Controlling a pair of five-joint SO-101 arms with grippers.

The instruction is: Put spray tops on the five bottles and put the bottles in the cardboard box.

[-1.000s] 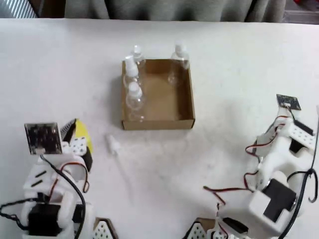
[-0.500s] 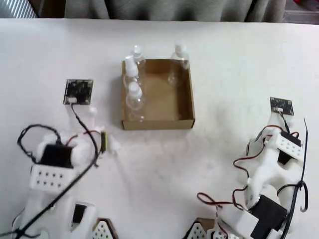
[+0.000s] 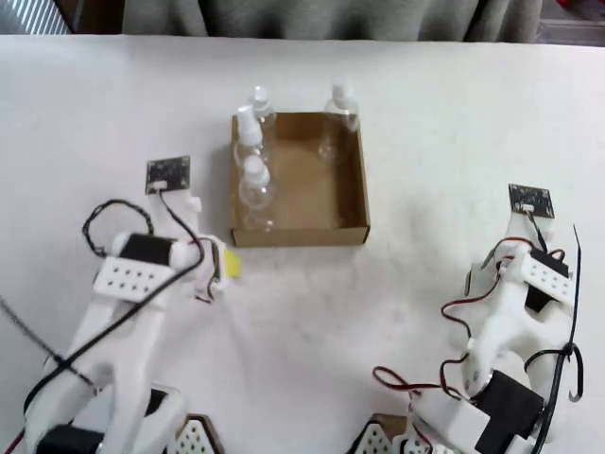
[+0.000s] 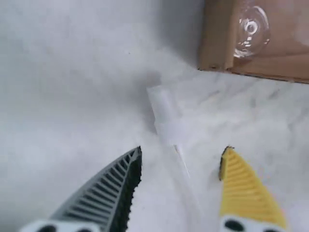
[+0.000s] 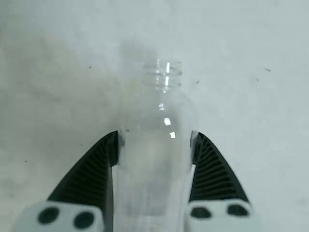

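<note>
A loose spray top (image 4: 166,121) with its thin tube lies on the white table just off the cardboard box's (image 3: 298,180) front left corner. My left gripper (image 4: 181,157) is open and straddles it, one dark finger and one yellow finger (image 3: 230,265) to either side, not touching. My right gripper (image 5: 155,137) is shut on a clear bottle (image 5: 157,111) with a bare threaded neck. That arm (image 3: 520,284) sits at the table's right side. Several clear bottles (image 3: 255,180) with spray tops stand in the box along its left and back walls.
The box's front wall (image 4: 251,58) stands close ahead of the left gripper. Red and black cables (image 3: 454,312) trail from the right arm. A curtain hangs beyond the table's far edge. Open table lies between the two arms.
The left arm has swung up from the front left corner and lowered its gripper over the spray top. The right arm has pulled back and turned slightly.
</note>
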